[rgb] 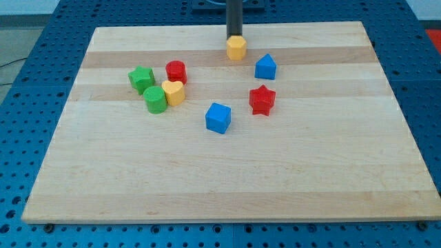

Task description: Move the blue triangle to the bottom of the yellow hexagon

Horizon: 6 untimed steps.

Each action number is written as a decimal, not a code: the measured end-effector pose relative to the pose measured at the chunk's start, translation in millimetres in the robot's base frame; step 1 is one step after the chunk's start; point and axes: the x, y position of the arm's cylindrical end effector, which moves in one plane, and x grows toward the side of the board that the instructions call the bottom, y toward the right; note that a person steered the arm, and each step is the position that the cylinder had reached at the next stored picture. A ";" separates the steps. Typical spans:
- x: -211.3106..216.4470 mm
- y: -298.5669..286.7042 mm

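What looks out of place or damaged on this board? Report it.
Nothing stands out. All eight blocks sit flat on the wooden board, none tipped, broken or over an edge. My tip rests just above the yellow hexagon, with the blue triangle to its lower right.

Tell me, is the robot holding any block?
No. My tip only pushes; it sits right above the yellow hexagon, apparently touching its top edge.

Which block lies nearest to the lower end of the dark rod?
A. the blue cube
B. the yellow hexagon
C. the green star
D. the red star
B: my tip sits just at the top edge of the yellow hexagon, near the view's top, while the red star, blue cube and green star lie well away from it.
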 end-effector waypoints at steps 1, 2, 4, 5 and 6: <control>49.1 1.4; 40.3 9.7; 73.1 71.9; 108.4 40.7; 122.1 32.4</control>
